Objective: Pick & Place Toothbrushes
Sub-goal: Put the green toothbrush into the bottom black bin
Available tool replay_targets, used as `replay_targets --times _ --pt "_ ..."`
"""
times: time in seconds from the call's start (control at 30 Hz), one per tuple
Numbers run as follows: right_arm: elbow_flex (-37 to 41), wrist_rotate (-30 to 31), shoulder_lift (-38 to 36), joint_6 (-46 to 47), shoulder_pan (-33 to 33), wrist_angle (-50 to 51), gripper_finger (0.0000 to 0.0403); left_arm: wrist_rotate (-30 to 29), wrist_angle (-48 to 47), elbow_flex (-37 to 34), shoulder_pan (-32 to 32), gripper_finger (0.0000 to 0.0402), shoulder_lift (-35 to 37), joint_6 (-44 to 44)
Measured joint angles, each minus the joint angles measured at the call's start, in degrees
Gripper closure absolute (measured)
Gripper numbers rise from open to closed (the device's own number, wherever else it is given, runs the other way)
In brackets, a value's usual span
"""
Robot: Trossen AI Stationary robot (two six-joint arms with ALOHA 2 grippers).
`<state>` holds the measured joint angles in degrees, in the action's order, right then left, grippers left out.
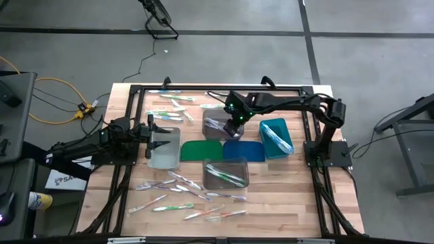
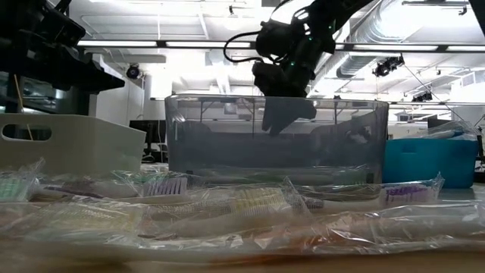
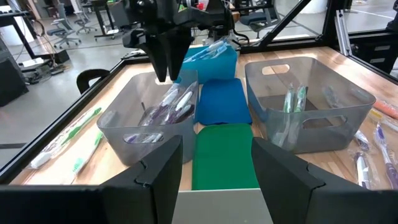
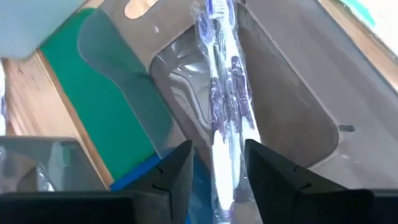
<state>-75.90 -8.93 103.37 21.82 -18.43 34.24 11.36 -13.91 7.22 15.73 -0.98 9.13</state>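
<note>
Right end effector [image 1: 232, 127]: above the far grey bin [image 1: 218, 123], fingers parted, with wrapped purple toothbrushes in the bin below them.
Left end effector [image 3: 214, 169]: open, holding nothing, over the white bin [image 1: 163, 149] on the left side of the tabletop [image 1: 285, 196].
Near grey bin [image 1: 226, 173]: holds green toothbrushes [image 1: 226, 175].
Teal bin [image 1: 276, 137]: holds toothbrushes too.
Mats: green mat [image 1: 201, 150] and blue mat [image 1: 244, 150] lie side by side between the bins.
Loose toothbrushes [image 1: 183, 196]: many lie on the near tabletop, some at the far edge.
</note>
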Motion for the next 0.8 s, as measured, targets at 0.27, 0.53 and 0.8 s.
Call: replay_targets --times 0.27,0.53,0.8 --pt "-0.02 -1.16 -2.29 5.35 1.45 3.11 0.0264 0.02 0.00 0.00 0.00 0.0215 0.00 -0.01" --pt "-0.02 -1.75 -6.82 3.94 2.24 11.74 0.0266 0.02 0.00 0.00 0.00 0.0215 -0.02 -0.01" --pt "4.21 3.64 -13.92 -8.94 1.47 14.37 0.0266 0.02 0.02 0.00 0.00 0.0215 -0.01 0.00"
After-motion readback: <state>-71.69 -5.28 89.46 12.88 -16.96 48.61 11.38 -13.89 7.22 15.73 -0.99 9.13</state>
